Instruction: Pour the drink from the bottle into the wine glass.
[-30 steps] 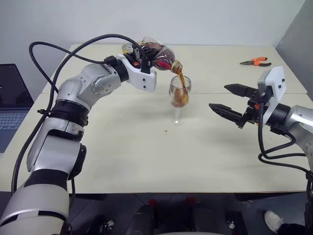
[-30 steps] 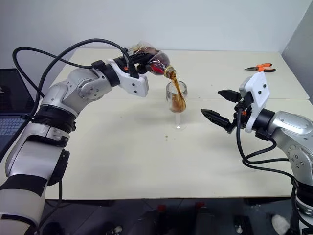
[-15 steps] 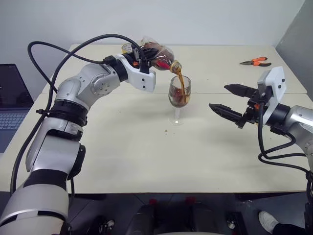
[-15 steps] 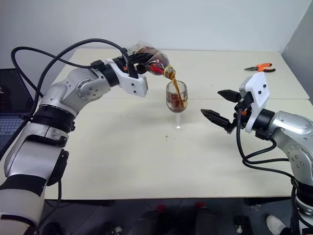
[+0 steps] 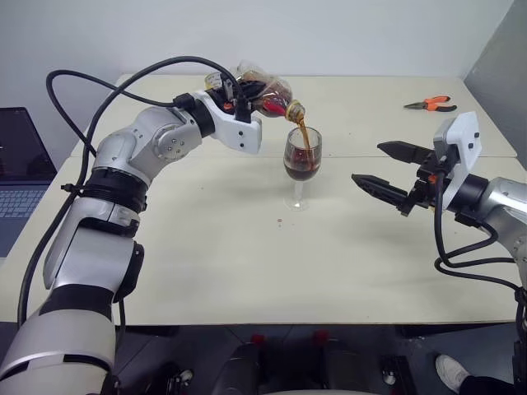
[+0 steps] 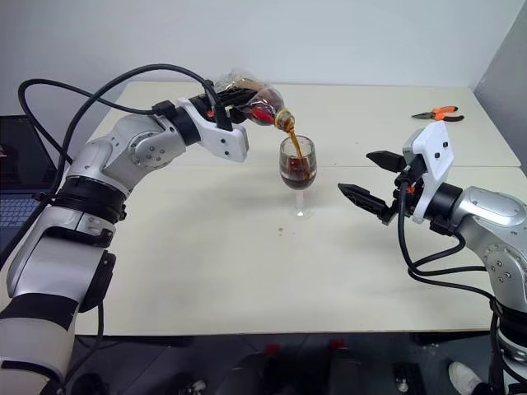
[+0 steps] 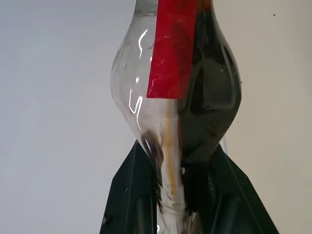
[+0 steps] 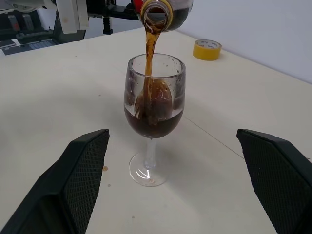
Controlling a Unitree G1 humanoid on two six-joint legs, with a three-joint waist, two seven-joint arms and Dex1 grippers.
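My left gripper (image 5: 240, 97) is shut on the clear bottle (image 5: 268, 90), which is tipped with its open mouth over the wine glass (image 5: 301, 158). A thin brown stream of the drink (image 5: 304, 137) runs from the mouth into the bowl, and dark liquid stands in the lower part of the bowl (image 8: 153, 121). The glass stands upright on the table (image 5: 247, 255). The left wrist view shows the bottle (image 7: 204, 97) with its red label squeezed between my black fingers (image 7: 127, 195). My right gripper (image 5: 368, 162) hangs open to the right of the glass, holding nothing.
Orange-handled pliers (image 5: 431, 104) lie at the far right of the table. A yellow tape roll (image 8: 206, 49) sits behind the glass near the far edge. A laptop (image 5: 16, 177) stands off the table's left side. A few small drops (image 5: 281, 221) mark the table by the glass's foot.
The drink has kept pouring and its level in the glass has risen. Both arms have stayed still.
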